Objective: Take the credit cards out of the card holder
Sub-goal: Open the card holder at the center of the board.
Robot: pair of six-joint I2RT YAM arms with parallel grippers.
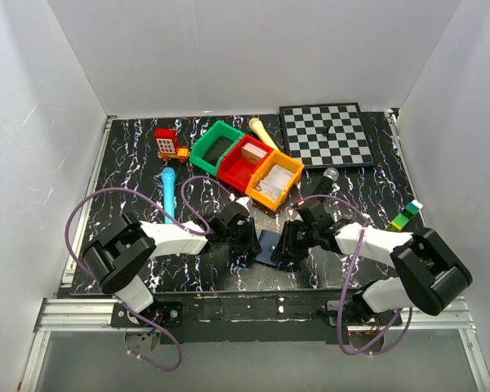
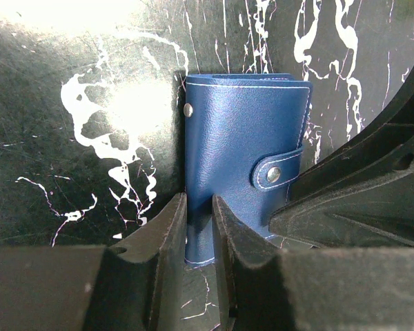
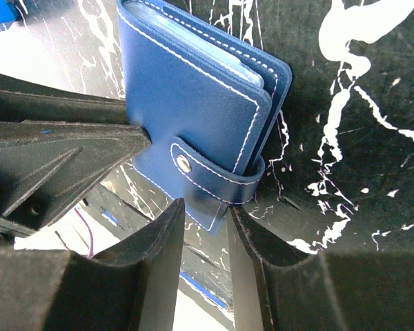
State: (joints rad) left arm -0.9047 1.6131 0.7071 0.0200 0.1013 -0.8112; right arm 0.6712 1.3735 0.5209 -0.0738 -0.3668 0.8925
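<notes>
— Top external view: where was the dark navy-blue, stitched bifold card holder (image 1: 270, 246)?
— Closed, its strap (image 3: 210, 176) snapped, near the front edge of the black, white-veined table (image 1: 131, 163), between the 2 arms.
— And the left gripper (image 2: 199, 205)?
— Its narrow jaws pinched the holder's edge.
— The right gripper (image 3: 205, 210)?
— Its fingers (image 3: 159, 262) straddled the corner beside the strap; whether they clamped it, I could not tell.

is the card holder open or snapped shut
Shut: the card holder is folded, its strap wrapped over the open edge and snapped down in both wrist views.
</notes>
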